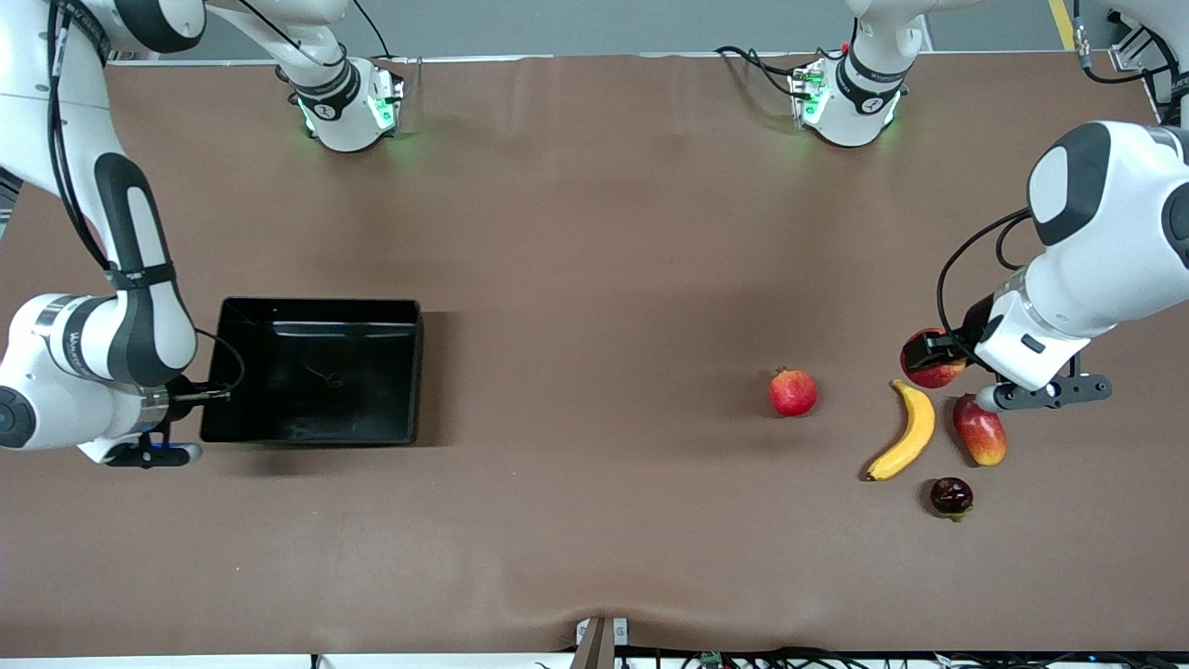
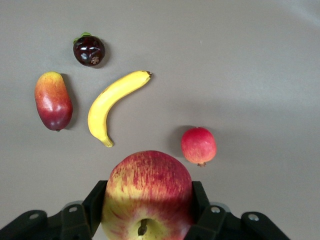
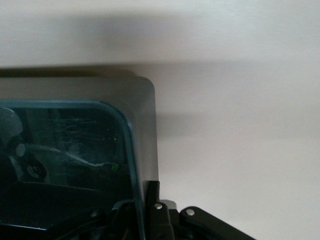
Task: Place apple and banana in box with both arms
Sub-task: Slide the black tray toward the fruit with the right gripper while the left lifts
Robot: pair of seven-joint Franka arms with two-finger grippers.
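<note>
My left gripper [image 1: 931, 359] [image 2: 148, 206] is shut on the apple [image 1: 929, 372] [image 2: 147, 192], red with yellow streaks, its stem dimple facing the wrist camera. It hangs above the table beside the fruit cluster. The yellow banana [image 1: 906, 432] [image 2: 112, 102] lies on the table just below it, toward the front camera. The black box [image 1: 413, 372] sits toward the right arm's end. My right gripper [image 1: 206, 395] [image 3: 145, 202] is shut on the box's wall [image 3: 142, 125] at the edge nearest that arm.
A pinkish-red round fruit [image 1: 792, 391] [image 2: 198, 145] lies between the box and the banana. A red-yellow mango [image 1: 979, 429] [image 2: 52, 100] and a dark purple fruit [image 1: 951, 496] [image 2: 89, 50] lie beside the banana.
</note>
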